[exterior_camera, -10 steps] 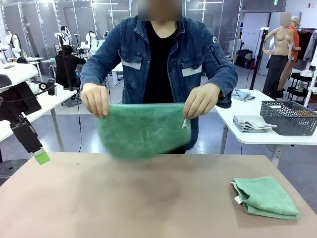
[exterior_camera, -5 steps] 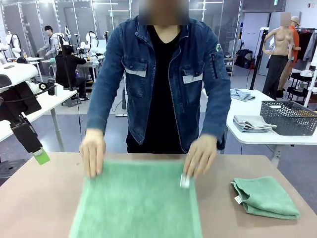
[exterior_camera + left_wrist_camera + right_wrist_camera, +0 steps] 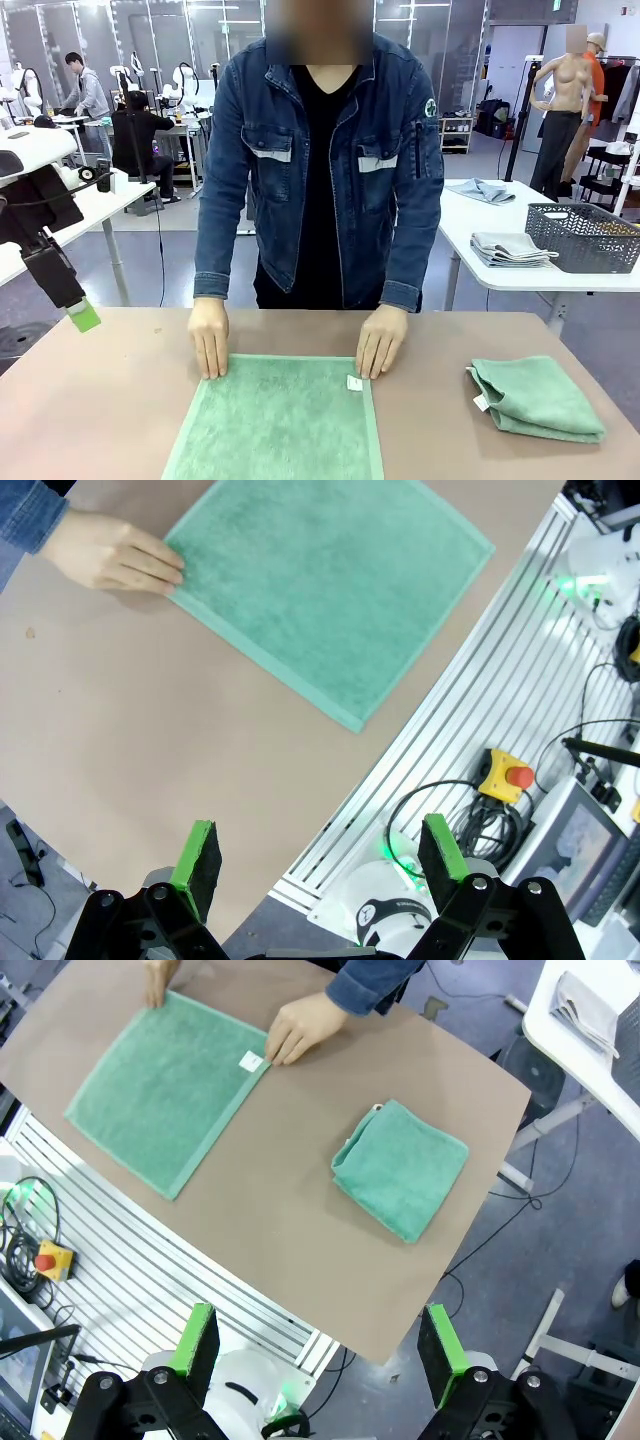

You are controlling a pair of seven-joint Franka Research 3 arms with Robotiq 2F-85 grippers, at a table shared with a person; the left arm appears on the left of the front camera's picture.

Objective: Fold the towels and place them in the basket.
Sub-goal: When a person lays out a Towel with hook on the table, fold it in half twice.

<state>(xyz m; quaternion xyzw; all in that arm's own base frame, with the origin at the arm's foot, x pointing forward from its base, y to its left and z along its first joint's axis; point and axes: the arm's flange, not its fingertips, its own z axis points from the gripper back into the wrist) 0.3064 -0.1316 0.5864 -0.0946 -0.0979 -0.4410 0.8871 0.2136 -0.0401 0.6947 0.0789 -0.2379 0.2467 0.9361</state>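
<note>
A mint-green towel lies spread flat on the brown table, with a small white tag at its far right corner. The person's two hands press its far corners. Another towel, folded, rests at the table's right side. The dark mesh basket stands on a white side table far right. My left gripper hangs open high above the table's near edge, the flat towel ahead of it. My right gripper is open too, high over the table's near right corner, both towels ahead of it.
Grey folded cloths lie next to the basket on the white side table. A slotted metal rail base with cables and a red stop button runs along the table's near edge. Bare tabletop separates the two towels.
The person brought the towel down from chest height and spread it flat on the table; their hands now rest on its far corners. Both grippers stayed still and open.
</note>
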